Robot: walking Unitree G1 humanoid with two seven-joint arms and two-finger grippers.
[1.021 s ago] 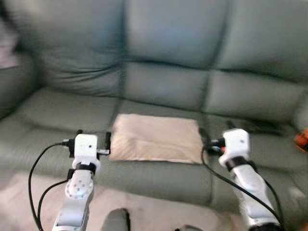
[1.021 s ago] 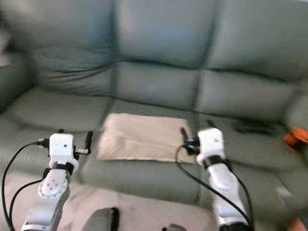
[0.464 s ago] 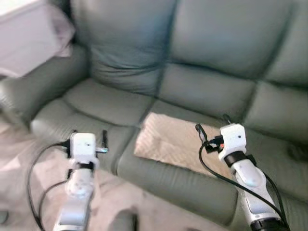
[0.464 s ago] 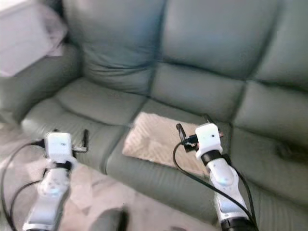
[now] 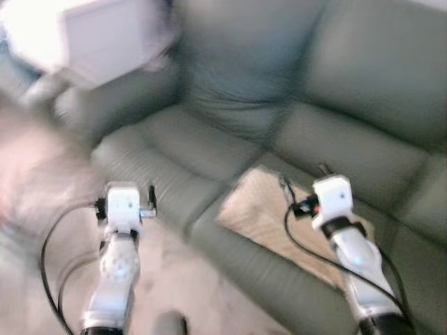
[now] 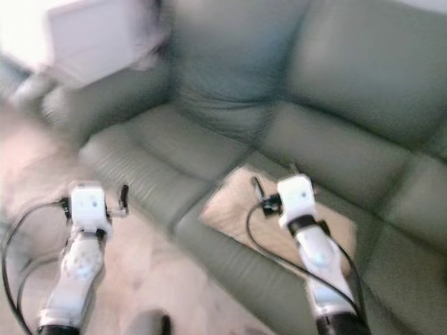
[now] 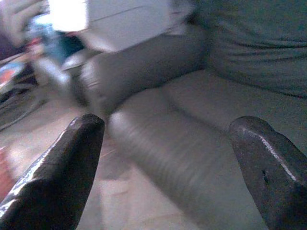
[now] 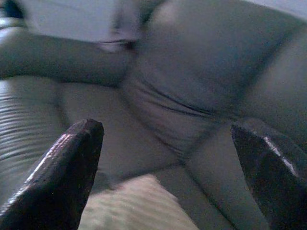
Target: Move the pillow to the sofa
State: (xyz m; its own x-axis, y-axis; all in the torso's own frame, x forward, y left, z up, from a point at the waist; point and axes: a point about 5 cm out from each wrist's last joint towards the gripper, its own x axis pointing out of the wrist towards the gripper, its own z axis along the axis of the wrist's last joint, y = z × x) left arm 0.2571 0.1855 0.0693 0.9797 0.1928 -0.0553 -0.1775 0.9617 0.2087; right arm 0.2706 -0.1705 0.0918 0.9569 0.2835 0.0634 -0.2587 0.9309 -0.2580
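Note:
A flat beige pillow [image 5: 255, 206] lies on the seat of the grey-green sofa [image 5: 209, 136], near its front edge. My right gripper [image 5: 304, 176] hovers over the pillow's far side, open and holding nothing; the right wrist view has the pillow's corner [image 8: 139, 206] between its fingers [image 8: 72, 163]. My left gripper [image 7: 175, 143] is held out left of the pillow, in front of the sofa's left seat, also open and empty. The picture is blurred.
The sofa's left armrest [image 5: 105, 105] lies ahead on the left, with a white piece of furniture [image 5: 91, 38] behind it. Beige carpet [image 5: 42, 195] covers the floor in front of the sofa. Black cables hang from both arms.
The whole view has swung to the left, so the camera has turned. The pillow stays on the seat. Both grippers stay open and empty.

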